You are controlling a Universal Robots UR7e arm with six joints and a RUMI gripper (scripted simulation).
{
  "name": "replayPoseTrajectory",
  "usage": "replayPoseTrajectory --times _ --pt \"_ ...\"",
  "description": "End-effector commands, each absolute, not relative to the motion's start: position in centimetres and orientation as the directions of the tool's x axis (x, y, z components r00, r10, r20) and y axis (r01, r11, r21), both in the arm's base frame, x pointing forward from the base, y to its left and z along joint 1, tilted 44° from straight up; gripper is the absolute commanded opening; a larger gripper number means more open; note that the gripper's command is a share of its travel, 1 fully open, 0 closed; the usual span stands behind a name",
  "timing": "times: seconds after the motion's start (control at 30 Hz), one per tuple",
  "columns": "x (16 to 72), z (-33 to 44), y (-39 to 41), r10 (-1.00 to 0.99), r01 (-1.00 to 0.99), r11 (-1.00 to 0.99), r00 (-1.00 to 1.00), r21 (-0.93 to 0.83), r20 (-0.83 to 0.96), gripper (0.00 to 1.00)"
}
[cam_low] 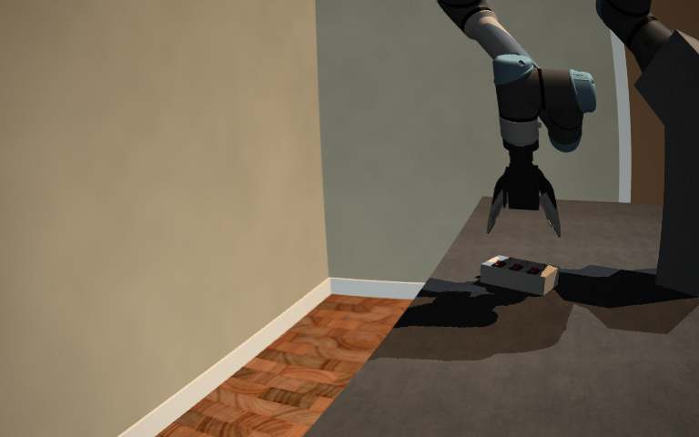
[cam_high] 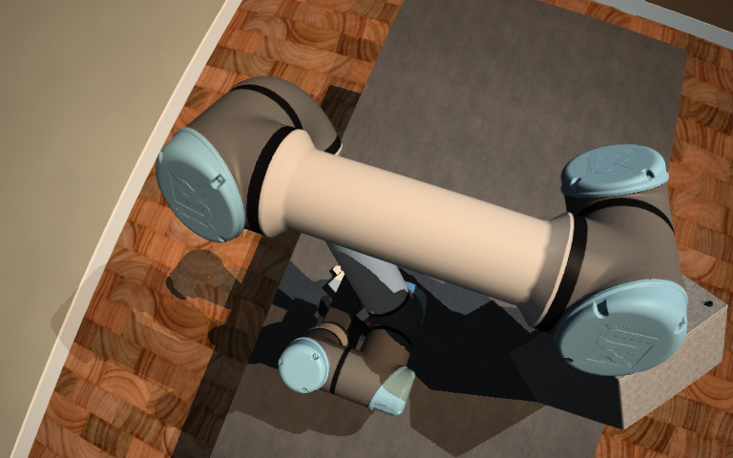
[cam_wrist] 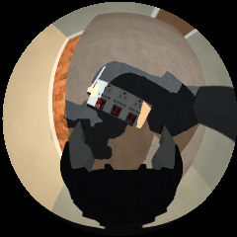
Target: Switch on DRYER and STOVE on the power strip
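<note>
The power strip lies on the table with its switch face up, so it is the right way up. Three red rocker switches sit in a row: the left one, the middle one and the right one. The left one looks brighter red in the wrist view. The labels are too small to read, and I cannot tell the on or off positions. My gripper is open and empty, above the strip. In the top view the arm mostly hides the strip.
The grey table carries the strip. Its left edge drops to the wooden floor beside the wall. The robot's block-shaped base stands to the right of the strip. Dark arm shadows fall over and around the strip.
</note>
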State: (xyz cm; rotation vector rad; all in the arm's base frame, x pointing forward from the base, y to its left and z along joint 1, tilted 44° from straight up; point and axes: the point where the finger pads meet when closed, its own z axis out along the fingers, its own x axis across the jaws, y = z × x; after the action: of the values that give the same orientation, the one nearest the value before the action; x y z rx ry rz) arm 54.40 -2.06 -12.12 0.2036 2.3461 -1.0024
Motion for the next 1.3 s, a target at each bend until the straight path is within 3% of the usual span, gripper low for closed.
replayPoseTrajectory --times 0.0,0.3,0.63,0.9,1.13,1.27 --pt "54.4 -12.1 -2.0 -0.081 0.350 0.707 -0.823 -0.614 -0.562 1.00" --pt "54.3 -11.8 -2.3 -0.037 0.392 0.719 -0.804 -0.574 -0.594 1.00" --pt "53.9 -10.6 -3.2 0.157 0.553 0.737 -0.700 -0.389 -0.697 1.00" --pt "52.9 -8.6 -4.2 0.468 0.754 0.654 -0.461 -0.055 -0.754 1.00" --pt "51.7 -6.7 -4.7 0.708 0.851 0.464 -0.190 0.246 -0.680 1.00" --pt "51.4 -6.2 -4.8 0.756 0.860 0.401 -0.118 0.314 -0.644 1.00"
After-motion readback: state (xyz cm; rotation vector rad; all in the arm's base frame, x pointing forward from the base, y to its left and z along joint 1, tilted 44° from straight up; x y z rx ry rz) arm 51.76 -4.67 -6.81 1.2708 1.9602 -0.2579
